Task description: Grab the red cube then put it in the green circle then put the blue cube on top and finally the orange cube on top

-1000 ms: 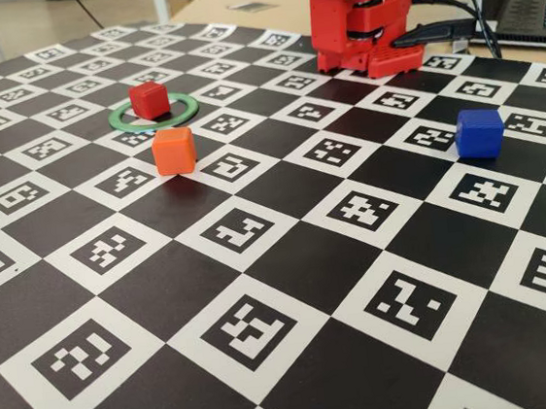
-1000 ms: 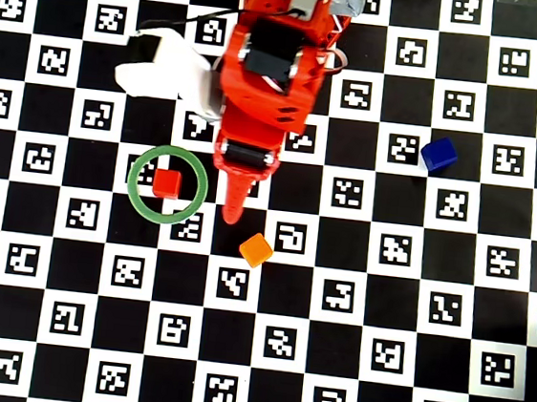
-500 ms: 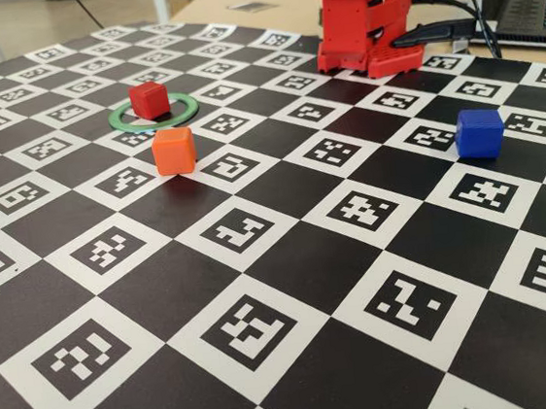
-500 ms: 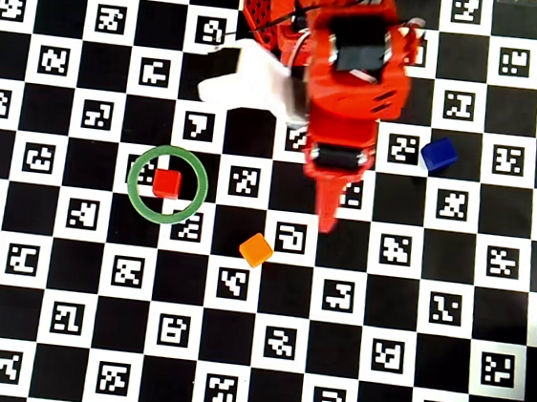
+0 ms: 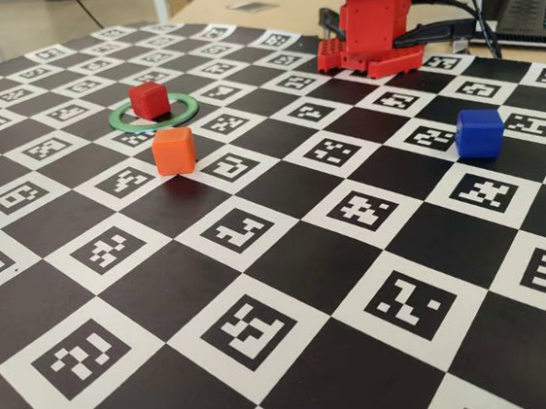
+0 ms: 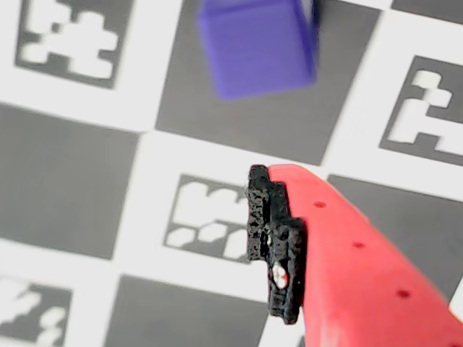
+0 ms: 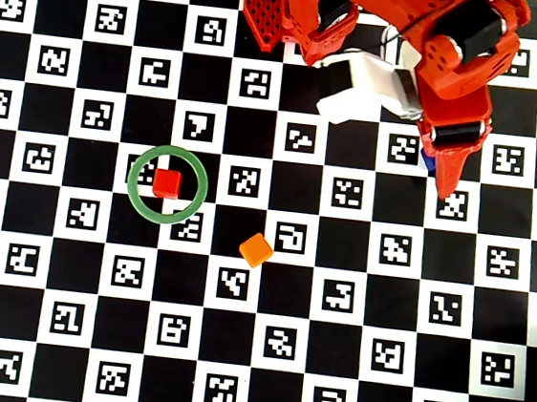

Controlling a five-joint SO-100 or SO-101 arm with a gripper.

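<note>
The red cube sits inside the green circle. To the lower right of the ring in the overhead view lies the orange cube. The blue cube stands alone, and in the overhead view only a sliver of it shows beside the arm. My gripper hangs over it, holding nothing. The wrist view shows one red finger with a black pad, with bare board to its left and the blue cube just ahead. The other finger is out of frame.
The board is a black-and-white checker of marker squares. The red arm base stands at the far edge, with cables and a laptop behind it. A white camera mount rides on the arm.
The arm has swung right in the overhead view, from beside the green circle to over the blue cube. None of the cubes has moved.
</note>
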